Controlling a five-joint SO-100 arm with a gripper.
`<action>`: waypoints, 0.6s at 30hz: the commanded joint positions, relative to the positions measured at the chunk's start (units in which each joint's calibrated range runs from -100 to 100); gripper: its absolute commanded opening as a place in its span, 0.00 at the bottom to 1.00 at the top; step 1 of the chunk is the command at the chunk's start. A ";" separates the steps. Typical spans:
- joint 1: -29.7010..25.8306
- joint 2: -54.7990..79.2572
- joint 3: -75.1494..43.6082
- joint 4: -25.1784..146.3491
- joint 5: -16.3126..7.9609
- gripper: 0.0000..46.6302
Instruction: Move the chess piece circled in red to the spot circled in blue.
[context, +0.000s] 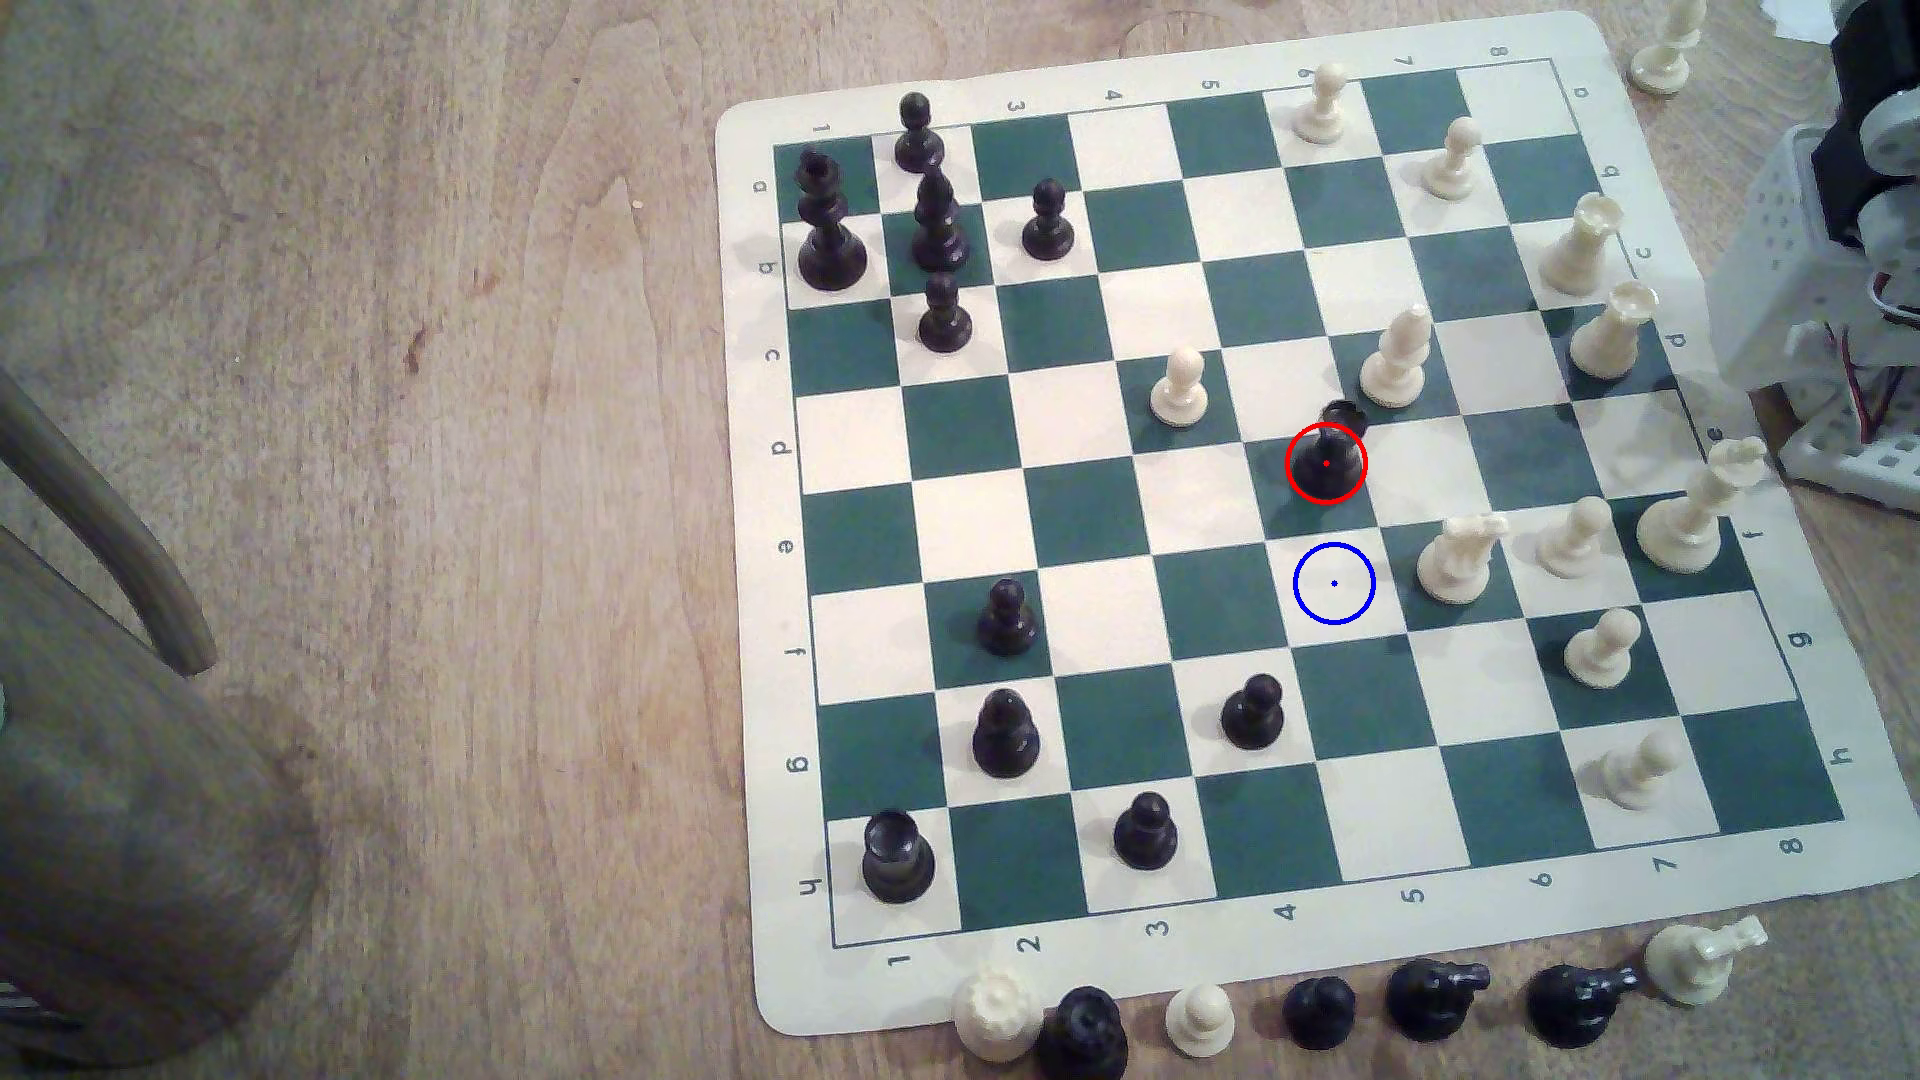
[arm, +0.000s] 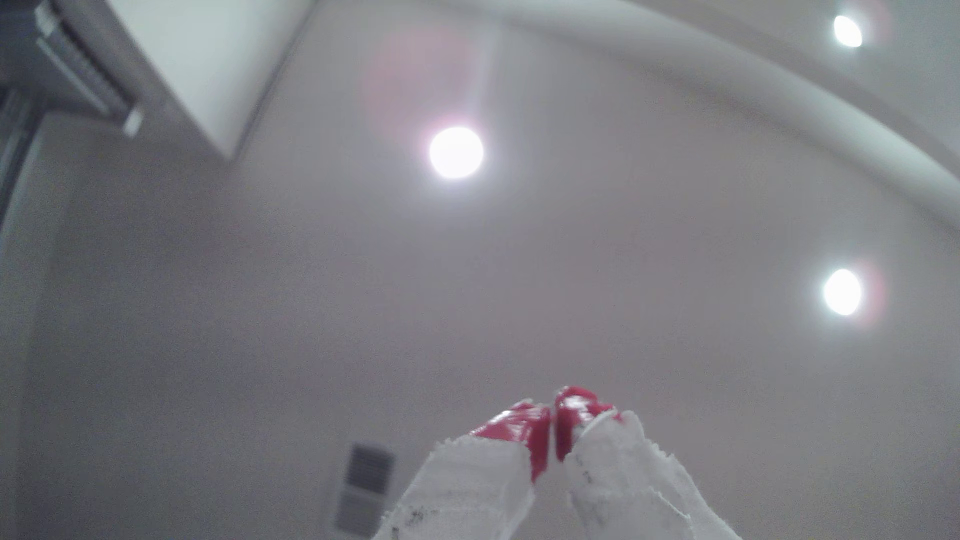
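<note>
Exterior view is showing the chess piece (context: 1328, 462) standing upright inside the red ring on a dark green square of the chessboard (context: 1558, 31). Directly below it in this view, the spot (context: 1334, 584) is lying bare on the adjoining cream square. Wrist view is showing the gripper (arm: 551, 431) pointing at the ceiling (arm: 623, 259), its red tips pressing together and holding nothing.

The white printed arm (context: 1829, 270) with black servo motors stands folded at the table's far corner on the exterior view's right. Its end effector (arm: 551, 431) (red-tipped, fingers wrapped in white tape) points upward, fingertips (arm: 524, 423) pressed together, gripping nothing.
</note>
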 joint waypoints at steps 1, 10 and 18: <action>-2.57 0.22 0.99 -1.27 0.44 0.00; -5.55 0.22 0.72 6.76 0.44 0.00; -7.03 0.22 -6.71 31.41 0.34 0.00</action>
